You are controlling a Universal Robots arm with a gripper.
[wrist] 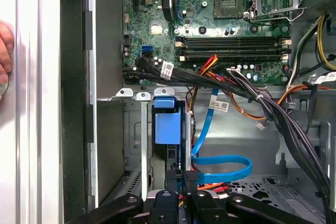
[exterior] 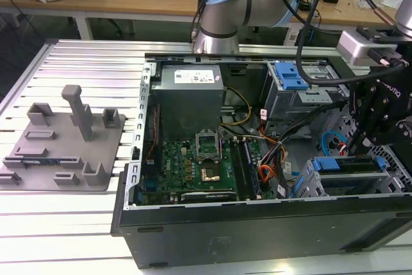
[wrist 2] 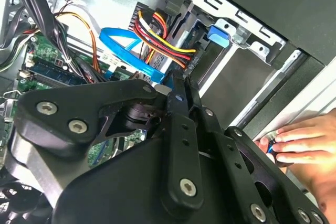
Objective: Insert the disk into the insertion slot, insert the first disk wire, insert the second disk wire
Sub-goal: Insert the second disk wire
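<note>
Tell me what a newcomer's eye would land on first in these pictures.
The open computer case with its green motherboard dominates the aluminium table. The black gripper hangs over the drive cage at the exterior view's right, near a bright blue cable. In both wrist views, a person's hand rests outside the case.

A blue ribbon cable (wrist: 223,166) and a black wire bundle (wrist: 273,108) crossed the open floor beside the insertion slot (wrist: 144,135), crowding the gripper (wrist: 181,192), while a person's hand (wrist 2: 304,140) was beyond the case's outer wall.
</note>
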